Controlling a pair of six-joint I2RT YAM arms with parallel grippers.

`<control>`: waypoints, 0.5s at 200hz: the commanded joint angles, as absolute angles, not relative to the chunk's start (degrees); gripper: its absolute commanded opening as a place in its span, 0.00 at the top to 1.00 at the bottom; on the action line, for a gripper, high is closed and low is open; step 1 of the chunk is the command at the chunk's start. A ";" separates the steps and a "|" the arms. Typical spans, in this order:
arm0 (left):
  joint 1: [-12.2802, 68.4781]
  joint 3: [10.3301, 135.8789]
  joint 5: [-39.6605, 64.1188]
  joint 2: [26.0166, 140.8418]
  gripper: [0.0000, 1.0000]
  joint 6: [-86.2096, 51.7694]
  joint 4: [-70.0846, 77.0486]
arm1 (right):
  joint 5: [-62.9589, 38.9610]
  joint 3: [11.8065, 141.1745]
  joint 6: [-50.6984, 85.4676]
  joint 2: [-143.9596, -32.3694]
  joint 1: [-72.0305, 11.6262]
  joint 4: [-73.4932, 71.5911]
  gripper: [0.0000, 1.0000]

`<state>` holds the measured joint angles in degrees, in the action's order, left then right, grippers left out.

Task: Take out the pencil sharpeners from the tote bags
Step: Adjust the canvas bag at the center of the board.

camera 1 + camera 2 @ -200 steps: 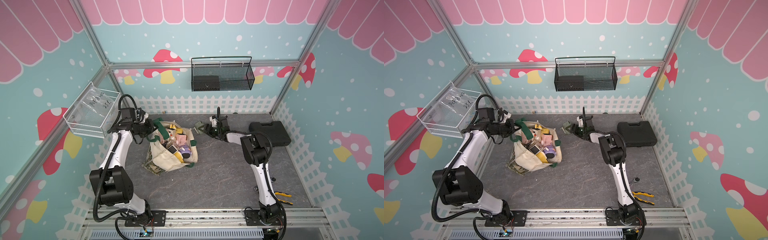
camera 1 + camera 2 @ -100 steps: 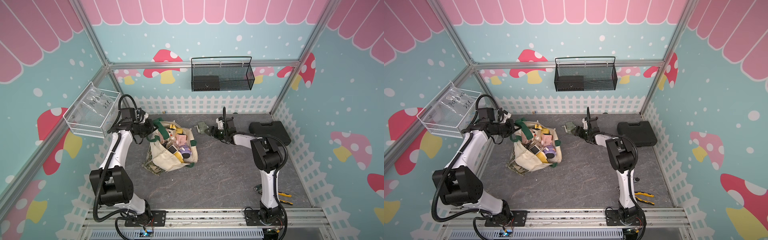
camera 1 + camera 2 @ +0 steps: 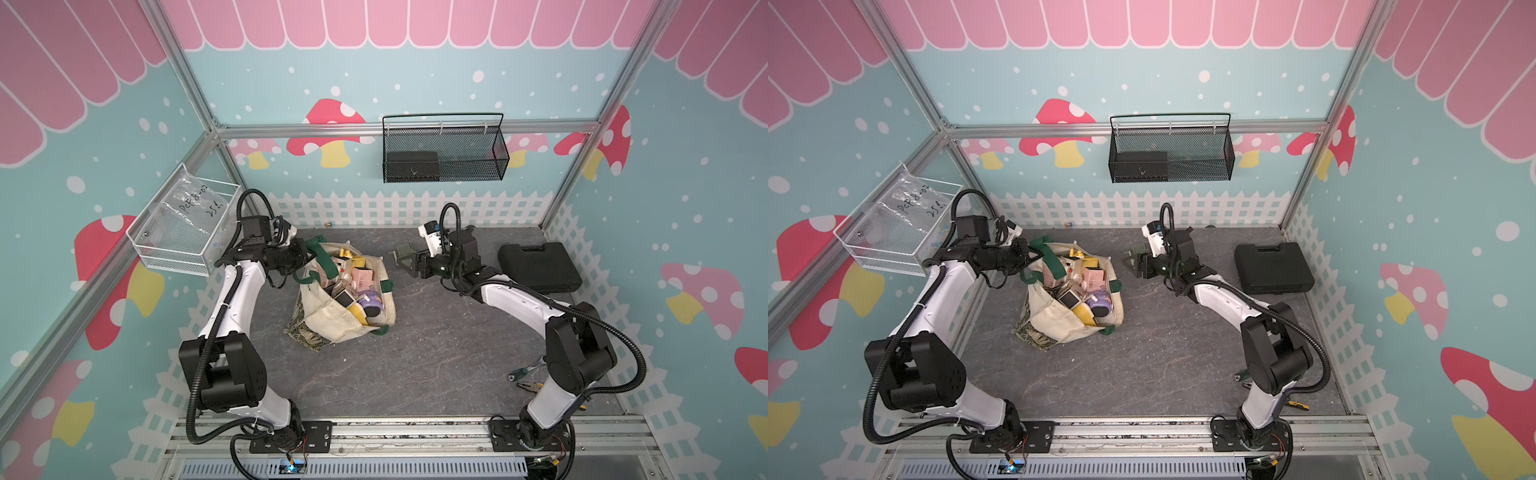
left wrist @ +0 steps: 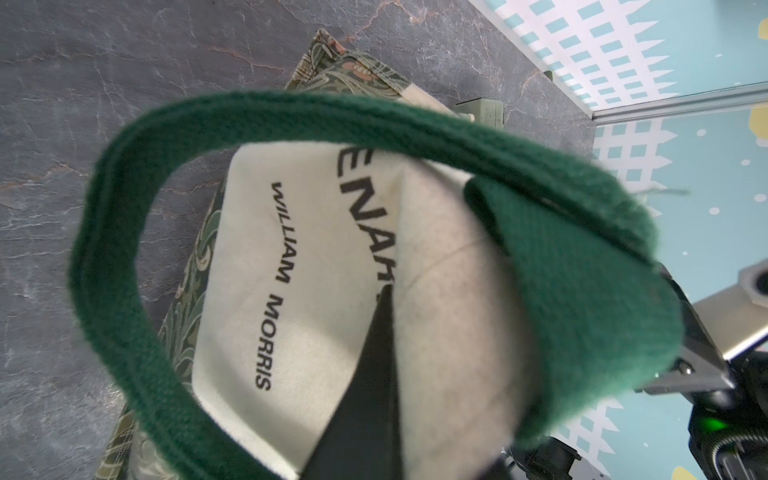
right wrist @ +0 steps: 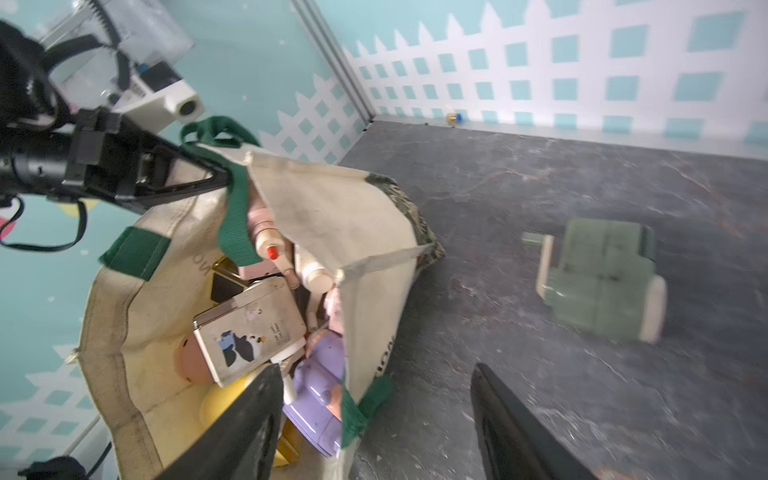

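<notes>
- Both top views look down from 6 o'clock, sharing the table (image 3: 415, 374).
- Left wrist view sits close on the bag (image 4: 316, 266).
- Right wrist view faces 9 o'clock, onto it.

"WILLIAM MORRIS" is being shown in black capitals on the cream side of the tote bag (image 4: 241, 316). Above it, a larger line is being cut off by the strap (image 4: 332, 124), with only "ENA" being left legible. Handwriting resembling "PCF8-02" is being displayed on the plastic bag (image 3: 195, 203) in the white wire basket (image 3: 174, 249).
</notes>
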<state>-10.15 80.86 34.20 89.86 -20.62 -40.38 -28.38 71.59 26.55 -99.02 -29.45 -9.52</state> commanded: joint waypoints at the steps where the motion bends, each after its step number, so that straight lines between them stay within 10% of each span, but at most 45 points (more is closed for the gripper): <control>1: -10.24 79.70 36.27 89.03 1.00 -20.39 -41.62 | -26.48 76.02 18.34 -102.97 -31.41 -2.63 0.26; 100: -9.62 79.71 36.94 89.21 1.00 -20.02 -41.04 | -29.94 87.80 15.82 -116.63 -33.21 5.89 0.49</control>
<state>-10.00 80.60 34.76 89.78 -20.60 -40.03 -27.94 86.63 17.39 -115.35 -32.69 3.03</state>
